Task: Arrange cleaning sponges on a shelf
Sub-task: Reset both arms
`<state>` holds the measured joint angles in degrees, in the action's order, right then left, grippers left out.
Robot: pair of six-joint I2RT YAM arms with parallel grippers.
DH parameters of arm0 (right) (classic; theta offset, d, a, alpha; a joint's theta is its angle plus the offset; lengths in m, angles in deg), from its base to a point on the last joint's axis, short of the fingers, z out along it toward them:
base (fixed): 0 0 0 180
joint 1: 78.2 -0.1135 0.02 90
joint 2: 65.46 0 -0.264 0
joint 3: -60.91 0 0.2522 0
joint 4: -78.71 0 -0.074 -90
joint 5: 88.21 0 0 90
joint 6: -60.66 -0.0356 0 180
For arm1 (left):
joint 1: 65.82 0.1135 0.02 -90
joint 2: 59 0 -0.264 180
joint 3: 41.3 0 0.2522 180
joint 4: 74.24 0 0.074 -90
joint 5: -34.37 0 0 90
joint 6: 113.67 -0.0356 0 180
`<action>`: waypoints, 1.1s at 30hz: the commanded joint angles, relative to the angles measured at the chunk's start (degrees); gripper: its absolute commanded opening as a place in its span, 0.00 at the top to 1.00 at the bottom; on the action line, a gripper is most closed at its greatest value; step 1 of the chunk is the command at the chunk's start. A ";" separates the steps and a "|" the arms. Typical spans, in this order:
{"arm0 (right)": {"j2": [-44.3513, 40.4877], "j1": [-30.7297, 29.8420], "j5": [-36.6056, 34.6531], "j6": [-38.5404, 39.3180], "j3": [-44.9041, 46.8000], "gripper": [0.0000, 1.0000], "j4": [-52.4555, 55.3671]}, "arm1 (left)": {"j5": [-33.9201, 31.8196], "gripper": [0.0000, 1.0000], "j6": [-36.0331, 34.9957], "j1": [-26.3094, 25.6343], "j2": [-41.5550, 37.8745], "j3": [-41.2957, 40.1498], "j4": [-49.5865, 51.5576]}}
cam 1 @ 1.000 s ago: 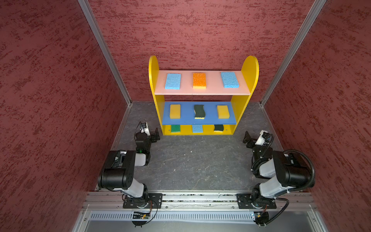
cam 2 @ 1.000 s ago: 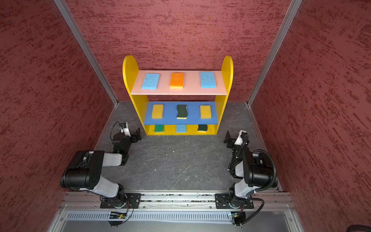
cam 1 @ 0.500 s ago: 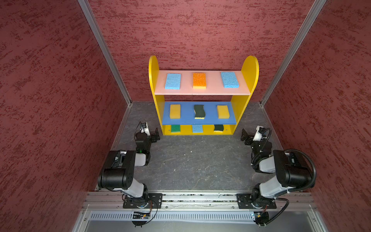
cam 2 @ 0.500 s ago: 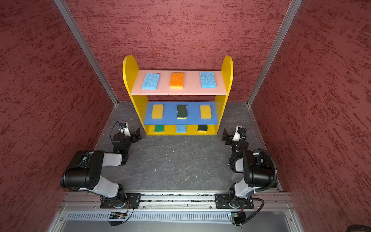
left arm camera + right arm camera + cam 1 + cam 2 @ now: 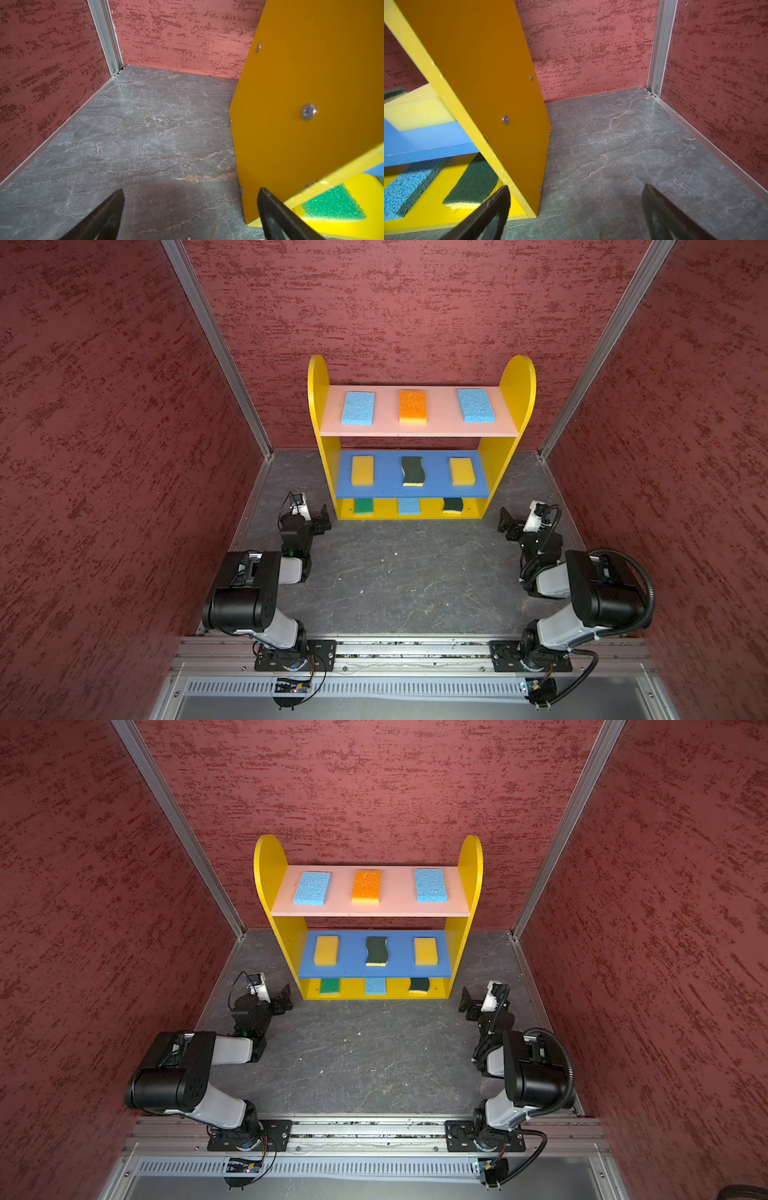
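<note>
The shelf (image 5: pixel 515 381) (image 5: pixel 266 861) stands a little in front of the back wall. Its pink board carries two light blue sponges (image 5: pixel 358 408) (image 5: pixel 476 405) and an orange one (image 5: pixel 412 406). On the blue board lie two yellow sponges (image 5: pixel 362 470) (image 5: pixel 462 471) and a dark green wavy one (image 5: pixel 412 471). The bottom board holds a bright green sponge (image 5: pixel 363 506) (image 5: pixel 332 205), a light blue one (image 5: pixel 409 506) and a dark green one (image 5: pixel 453 505) (image 5: pixel 473 182). My left gripper (image 5: pixel 323 522) (image 5: pixel 190 207) hangs open and empty by the shelf's left foot. My right gripper (image 5: pixel 508 526) (image 5: pixel 576 207) is open and empty by the right foot.
Red textured walls (image 5: pixel 104 448) close in the left, right and back. The grey marbled floor (image 5: pixel 407 572) lies between the arms and the shelf. An aluminium rail (image 5: pixel 407 649) carries both arm bases at the front. Each yellow side panel (image 5: pixel 291 104) (image 5: pixel 477 62) stands close to a fingertip.
The right gripper has moved left and forward, closer to the shelf's right foot. The left arm and all sponges have stayed put.
</note>
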<state>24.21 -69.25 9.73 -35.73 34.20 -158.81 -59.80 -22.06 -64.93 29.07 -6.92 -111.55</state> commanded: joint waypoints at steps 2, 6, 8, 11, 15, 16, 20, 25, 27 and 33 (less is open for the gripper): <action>-0.78 -0.21 0.23 1.31 0.24 0.01 -2.10 | -0.31 0.01 -0.81 -0.23 -0.14 0.48 -1.49; -0.74 -0.24 0.53 1.34 0.68 0.01 -2.74 | -0.31 0.01 -0.77 -0.25 -0.10 0.47 -1.49; -0.65 -0.24 2.53 2.18 1.85 0.01 -5.15 | -0.31 0.01 -0.77 -0.26 -0.05 0.47 -1.49; -0.13 -0.23 4.18 2.72 3.94 0.01 -9.66 | -0.32 0.01 -0.81 -0.25 -0.15 0.47 -1.45; 0.01 -0.25 5.59 3.21 4.51 0.01 -11.02 | -0.36 0.01 -0.79 -0.27 -0.10 0.54 -1.48; 0.13 -0.22 5.99 3.34 4.65 0.01 -11.38 | -0.28 0.01 -0.74 -0.22 -0.09 0.47 -1.45; 0.11 -0.23 6.02 3.32 4.65 0.01 -11.17 | -0.32 0.01 -0.77 -0.23 -0.09 0.50 -1.49; -0.02 -0.16 6.21 3.35 4.30 0.01 -10.59 | -0.32 0.01 -0.77 -0.26 -0.09 0.48 -1.49; 0.03 -0.16 6.36 3.36 4.04 0.01 -10.00 | -0.27 0.01 -0.75 -0.22 -0.10 0.49 -1.47; -0.11 -0.11 6.64 3.57 3.04 0.01 -8.11 | -0.39 0.01 -0.81 -0.25 -0.09 0.47 -1.48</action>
<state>24.21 -69.36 15.11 -33.87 38.31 -166.37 -59.80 -22.08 -64.93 29.07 -6.92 -111.55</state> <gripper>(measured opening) 0.989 0.994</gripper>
